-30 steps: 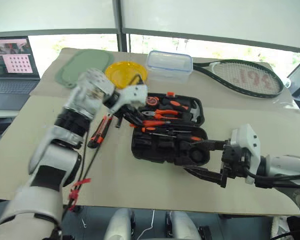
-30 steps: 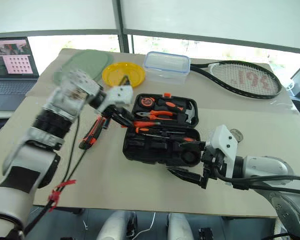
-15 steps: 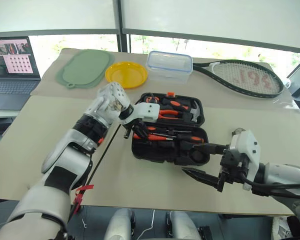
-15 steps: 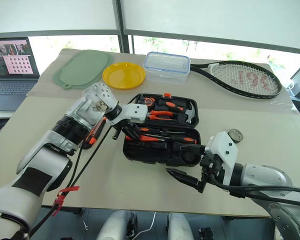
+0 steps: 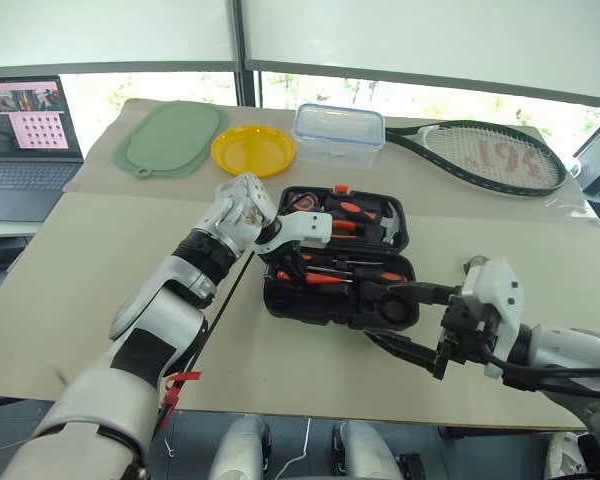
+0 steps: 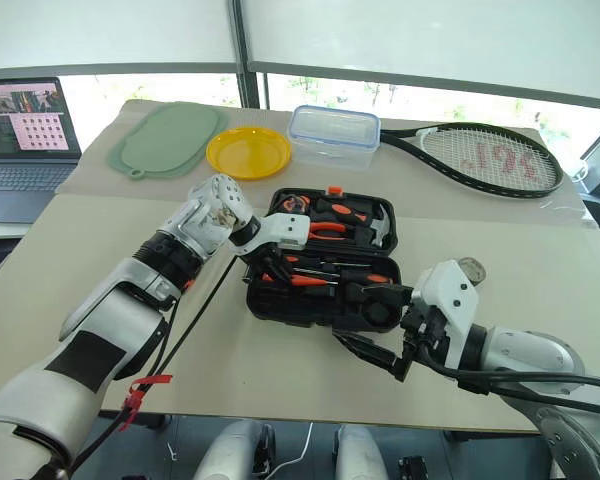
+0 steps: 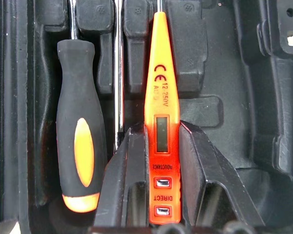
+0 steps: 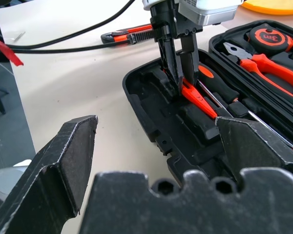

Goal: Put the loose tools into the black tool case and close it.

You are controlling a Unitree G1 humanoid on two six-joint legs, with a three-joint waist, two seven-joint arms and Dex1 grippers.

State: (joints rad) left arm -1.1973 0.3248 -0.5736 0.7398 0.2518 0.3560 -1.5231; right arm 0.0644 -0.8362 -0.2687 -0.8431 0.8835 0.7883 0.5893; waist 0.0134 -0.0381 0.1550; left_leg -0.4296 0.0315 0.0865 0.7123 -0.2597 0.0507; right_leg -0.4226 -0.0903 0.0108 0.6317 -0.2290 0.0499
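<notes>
The black tool case (image 5: 310, 305) lies open mid-table. My left gripper (image 5: 285, 262) points down into its near half, shut on the small orange screwdriver (image 7: 161, 87), which lies along a moulded slot. Beside it in the case rests a thin screwdriver with a black-orange handle (image 7: 80, 141). The far half holds pliers (image 5: 335, 225), a hammer (image 5: 385, 228) and a tape measure (image 5: 302, 200). The orange-black utility knife (image 8: 132, 35) lies on the table left of the case. A small grey tape roll (image 6: 470, 268) sits right of the case. My right gripper (image 5: 400, 320) stands open at the case's near right corner.
At the back are a clear lidded box (image 5: 338, 130), a yellow plate (image 5: 252, 148), a green mat (image 5: 170, 138) and a tennis racket (image 5: 490, 155). A laptop (image 5: 20, 130) stands at the far left. Black cables hang along my left arm.
My left gripper has moved right and down from the case's left edge into its near half, carrying the orange screwdriver. The right gripper has stayed put.
</notes>
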